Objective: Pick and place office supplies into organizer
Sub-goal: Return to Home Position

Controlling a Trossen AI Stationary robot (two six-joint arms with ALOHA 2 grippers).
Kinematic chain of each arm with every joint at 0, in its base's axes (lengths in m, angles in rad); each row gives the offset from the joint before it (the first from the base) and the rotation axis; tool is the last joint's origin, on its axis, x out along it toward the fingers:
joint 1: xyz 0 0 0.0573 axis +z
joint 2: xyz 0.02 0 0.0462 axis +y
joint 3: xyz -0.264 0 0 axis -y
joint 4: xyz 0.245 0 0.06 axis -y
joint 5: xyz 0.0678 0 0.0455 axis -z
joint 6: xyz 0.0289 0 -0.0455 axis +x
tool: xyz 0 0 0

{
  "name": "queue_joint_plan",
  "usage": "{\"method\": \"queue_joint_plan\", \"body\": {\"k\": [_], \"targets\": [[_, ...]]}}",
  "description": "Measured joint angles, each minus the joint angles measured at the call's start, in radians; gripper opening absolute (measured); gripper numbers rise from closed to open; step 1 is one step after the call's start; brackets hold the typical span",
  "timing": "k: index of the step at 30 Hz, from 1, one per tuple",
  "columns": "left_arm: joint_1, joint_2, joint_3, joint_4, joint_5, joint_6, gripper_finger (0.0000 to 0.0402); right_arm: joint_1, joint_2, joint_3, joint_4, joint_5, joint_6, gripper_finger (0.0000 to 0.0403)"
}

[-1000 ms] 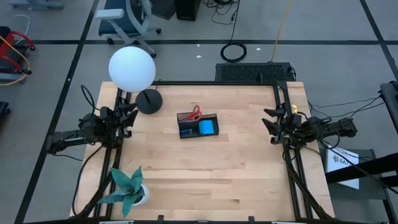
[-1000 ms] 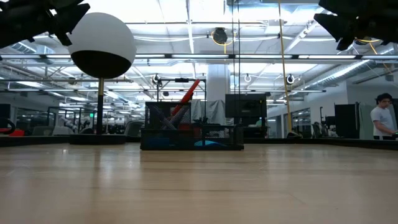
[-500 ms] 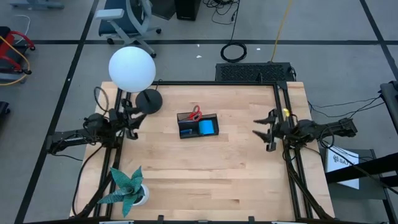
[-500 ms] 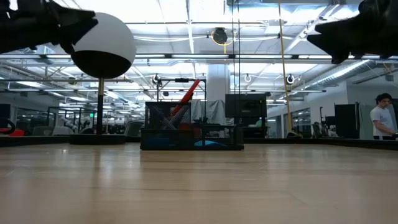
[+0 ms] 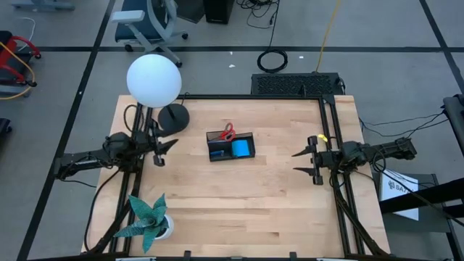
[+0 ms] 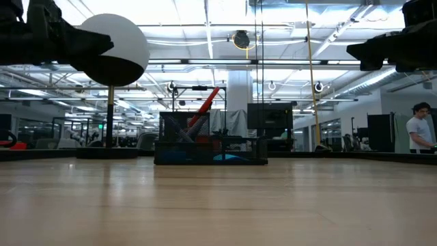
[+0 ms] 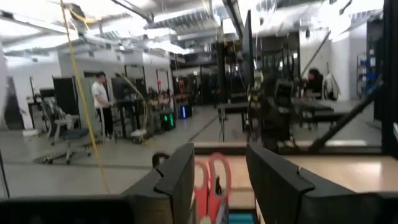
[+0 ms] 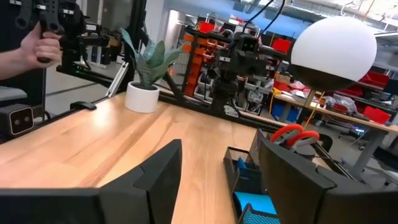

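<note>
The black organizer [image 5: 230, 146] stands on the table's middle, slightly toward the far edge. Red-handled scissors [image 5: 228, 132] stick up out of its taller section [image 6: 184, 133], and the blue pad [image 5: 241, 148] lies in a low compartment beside a small blue piece [image 5: 216, 154]. I cannot make out any pens. My left gripper [image 5: 165, 151] hovers open to the organizer's left, pointing at it. My right gripper [image 5: 298, 162] hovers open to its right, also pointing inward. The left wrist view shows the scissors [image 7: 211, 177] between that gripper's fingers, far off. The right wrist view shows the organizer [image 8: 249, 177] ahead.
A lamp with a white globe [image 5: 154, 80] and a round black base [image 5: 172, 117] stands at the far left. A green paper plant [image 5: 148, 217] sits at the near left corner. Bare wood lies on the organizer's near side. A person [image 6: 418, 133] stands beyond the table; a hand [image 8: 38, 43] holds a controller.
Both grippers have swung in from the table's side rails toward the organizer, and now point level at it. The left gripper has moved toward the right, the right gripper toward the left and slightly nearer. The organizer and its contents have stayed still.
</note>
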Motion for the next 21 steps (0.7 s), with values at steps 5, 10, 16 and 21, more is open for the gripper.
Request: {"method": "queue_joint_plan", "body": {"k": [5, 10, 16, 21], "targets": [[0.000, 0.000, 0.000, -0.071, 0.000, -0.008, 0.0152, 0.000, 0.000, 0.000, -0.004, 0.000, -0.013, 0.0206], [-0.001, 0.000, 0.000, -0.151, 0.002, -0.011, 0.0152, 0.000, 0.000, -0.001, -0.014, 0.000, -0.025, 0.0202], [-0.002, 0.001, 0.002, -0.211, 0.003, 0.016, 0.0152, 0.000, 0.000, -0.001, -0.018, 0.000, -0.038, 0.0201], [-0.002, 0.046, 0.002, -0.215, 0.005, 0.023, 0.0152, 0.000, 0.000, -0.001, -0.018, -0.003, -0.048, 0.0201]]}}
